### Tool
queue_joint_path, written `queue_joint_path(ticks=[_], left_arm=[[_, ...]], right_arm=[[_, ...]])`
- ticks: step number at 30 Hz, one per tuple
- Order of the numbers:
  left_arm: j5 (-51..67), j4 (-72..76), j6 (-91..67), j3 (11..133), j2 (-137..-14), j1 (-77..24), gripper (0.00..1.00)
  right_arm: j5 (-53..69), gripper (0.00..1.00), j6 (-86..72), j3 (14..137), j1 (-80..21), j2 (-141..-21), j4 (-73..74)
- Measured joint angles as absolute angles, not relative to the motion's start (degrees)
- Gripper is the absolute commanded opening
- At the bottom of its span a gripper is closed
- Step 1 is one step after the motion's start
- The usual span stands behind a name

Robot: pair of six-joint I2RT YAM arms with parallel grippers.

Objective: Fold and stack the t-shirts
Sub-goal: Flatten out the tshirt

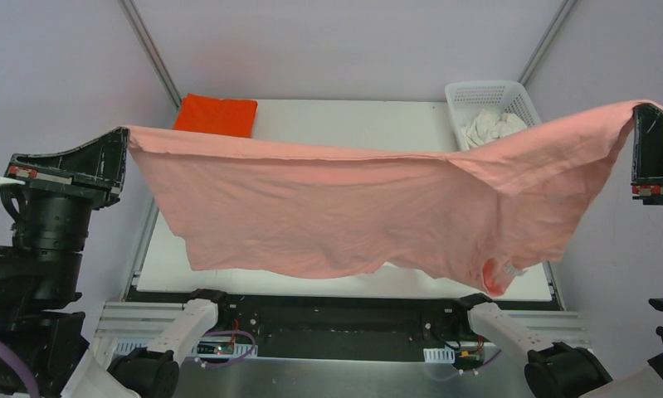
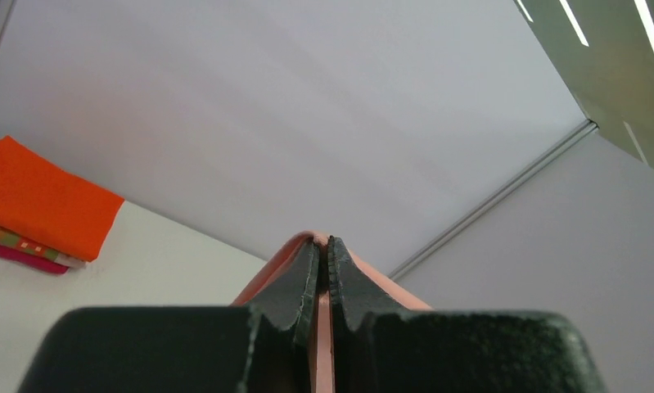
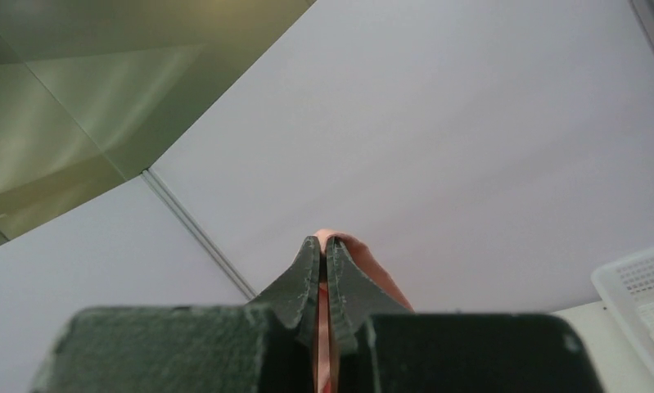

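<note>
Salmon-pink t-shirt (image 1: 344,207) hangs spread above the table (image 1: 353,124), two corners clenched by the left end effector (image 1: 122,137) and right end effector (image 1: 641,116). It looks light and limp, sagging midway, so edges suit gripping.

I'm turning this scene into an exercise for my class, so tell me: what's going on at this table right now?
Two robot arms hold a pink t-shirt stretched in the air above the table. The left gripper and the right gripper are each shut on one end. A folded orange shirt lies at the far left; a crumpled white cloth sits in the basket at the far right.
</note>
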State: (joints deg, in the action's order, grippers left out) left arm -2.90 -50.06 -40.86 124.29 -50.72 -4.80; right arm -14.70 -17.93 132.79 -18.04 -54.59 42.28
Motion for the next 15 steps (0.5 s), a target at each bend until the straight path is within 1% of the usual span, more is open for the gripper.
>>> queue_joint_path(ticks=[3, 6, 9, 12, 15], left_arm=[[-2.68, -50.39, -40.86, 123.02, -51.07, -4.80, 0.00], [-2.70, -50.35, -40.86, 120.31, -53.17, -4.80, 0.00], [-3.31, -49.74, -40.75, 115.90, -57.08, -4.80, 0.00], [-3.79, -46.78, -40.16, 108.47, -62.52, -4.80, 0.00], [-4.60, -41.63, -39.51, 97.84, -68.34, -4.80, 0.00]], right_arm=[[-16.32, 0.00, -15.84, 131.07, -18.04, -54.57, 40.82], [-20.03, 0.00, -12.80, 125.64, -18.04, -54.85, 38.15], [-25.52, 0.00, -8.93, 116.99, -18.06, -56.42, 33.08], [-29.50, 0.00, -5.45, 107.68, -17.96, -60.75, 26.41], [-29.95, 0.00, -4.40, 99.33, -16.16, -66.74, 21.30]])
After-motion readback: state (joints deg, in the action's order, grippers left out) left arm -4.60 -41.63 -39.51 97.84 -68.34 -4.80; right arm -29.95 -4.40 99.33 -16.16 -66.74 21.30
